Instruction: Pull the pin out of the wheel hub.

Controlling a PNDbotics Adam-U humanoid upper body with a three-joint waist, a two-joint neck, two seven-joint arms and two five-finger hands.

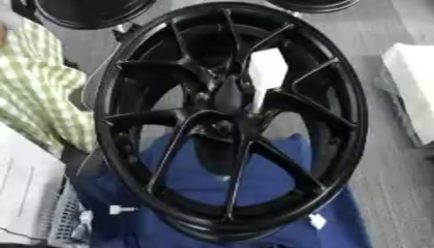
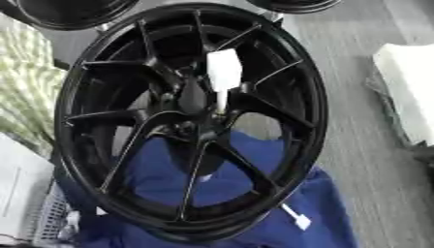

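A black wheel hub (image 1: 229, 121) stands on blue cloth (image 1: 212, 179), a white pin (image 2: 224, 70) at its centre; no readable writing, and neither hand shows.

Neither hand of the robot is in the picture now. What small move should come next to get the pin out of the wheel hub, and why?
Probably bring one hand into view toward the centre of the black wheel. The white pin stands out near the hub, with nothing holding it, and the wheel rests on a blue cloth.
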